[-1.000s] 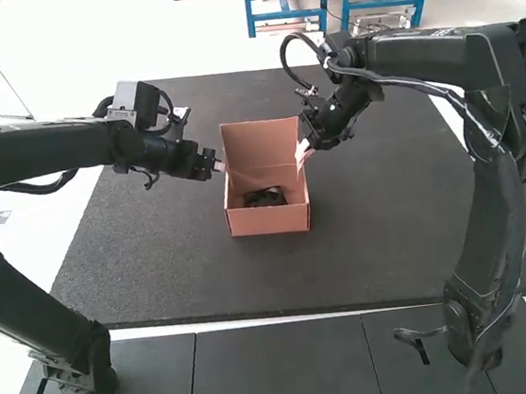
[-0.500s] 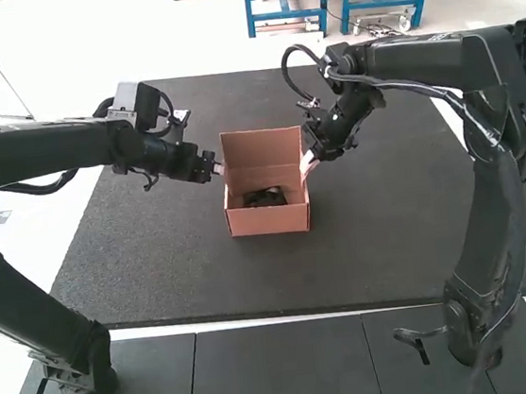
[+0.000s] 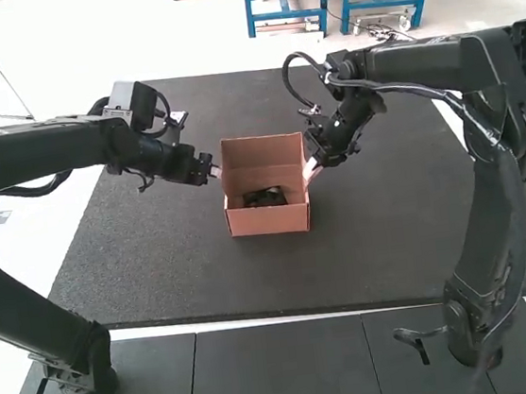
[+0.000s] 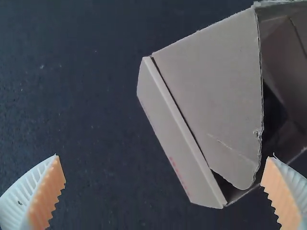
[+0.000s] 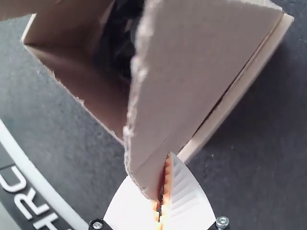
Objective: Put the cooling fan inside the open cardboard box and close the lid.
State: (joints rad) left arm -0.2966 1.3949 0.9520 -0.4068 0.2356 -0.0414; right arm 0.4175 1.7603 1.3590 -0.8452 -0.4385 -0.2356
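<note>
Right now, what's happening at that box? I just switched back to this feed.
The cooling fan lies inside the cardboard box on the mat. The right gripper has its fingers shut on the right side flap. The left gripper sits open near the left side flap. The rear lid stands upright, not yet closed.

Dark speckled mat [image 3: 156,257] on pale surface [image 3: 45,243]; black panels [image 3: 283,375] nearside.

The brown cardboard box [image 3: 267,217] sat open near the centre of the black mat [image 3: 156,257], its lid [image 3: 260,152] upright on the 12 o'clock side. The dark cooling fan [image 3: 265,197] lay inside.
</note>
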